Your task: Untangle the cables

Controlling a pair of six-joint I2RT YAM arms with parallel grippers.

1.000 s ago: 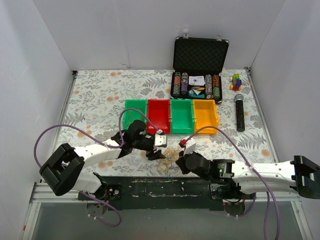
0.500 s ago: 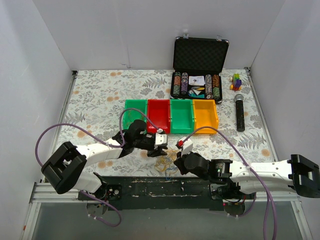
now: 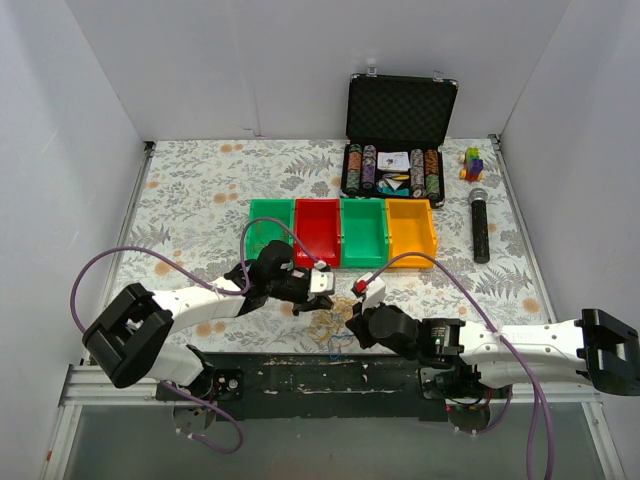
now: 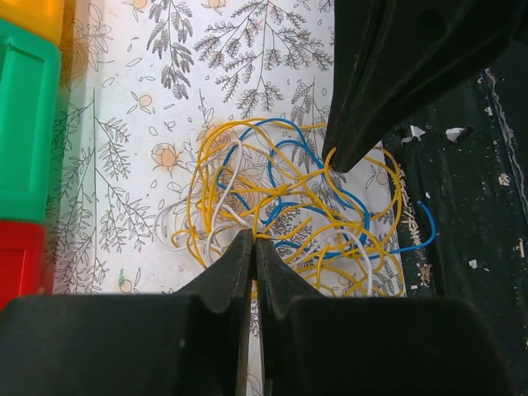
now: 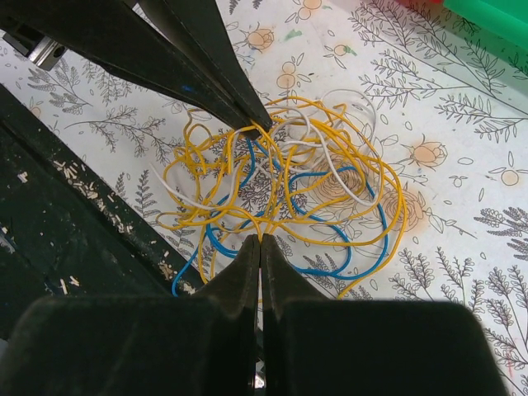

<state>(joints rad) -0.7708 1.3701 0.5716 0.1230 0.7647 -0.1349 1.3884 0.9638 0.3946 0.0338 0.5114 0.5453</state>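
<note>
The cables (image 3: 329, 322) are a small tangle of thin yellow, blue and white strands lying on the leaf-patterned cloth near the front rail. My left gripper (image 3: 311, 304) comes in from the left and is shut on a yellow strand at the tangle's edge (image 4: 253, 237). From the right, my right gripper (image 3: 348, 314) is shut on another yellow strand on the opposite side (image 5: 260, 239). The cables (image 4: 280, 198) spread between the two tips. The right gripper's fingers (image 4: 388, 82) show across the tangle in the left wrist view. The left gripper's fingers (image 5: 194, 62) show in the right wrist view, above the cables (image 5: 285, 190).
A row of bins stands behind the tangle: green (image 3: 270, 228), red (image 3: 317, 233), green (image 3: 363, 233), orange (image 3: 411, 233). An open chip case (image 3: 392, 170), a microphone (image 3: 480, 226) and a small toy (image 3: 472, 162) lie at the back right. The black base rail (image 3: 330, 377) runs just in front.
My left gripper has shut on a yellow strand at the tangle's left edge. The right gripper shifted slightly left and stays shut.
</note>
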